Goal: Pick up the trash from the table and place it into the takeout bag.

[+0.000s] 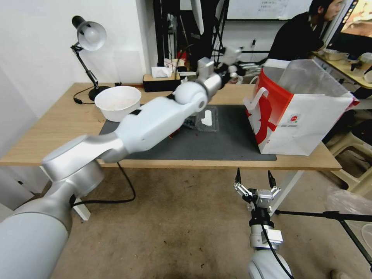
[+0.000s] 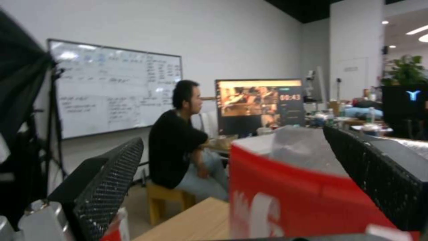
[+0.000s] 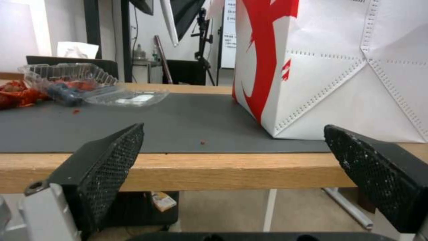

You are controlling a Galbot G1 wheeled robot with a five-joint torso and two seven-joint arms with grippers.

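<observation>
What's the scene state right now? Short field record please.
left gripper: raised over the table's far side, beside the takeout bag, fingers open, empty
right gripper: low, in front of the table edge, fingers open, empty
takeout bag: upright on the mat's right end
white bowl: on table, left
clear plastic tray: on the mat, open

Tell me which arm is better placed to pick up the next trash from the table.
Probably the left. The left tool is open, raised above the table near the takeout bag, with the clear plastic tray on the mat below its arm. The right tool is open too, but hangs low before the table edge.
</observation>
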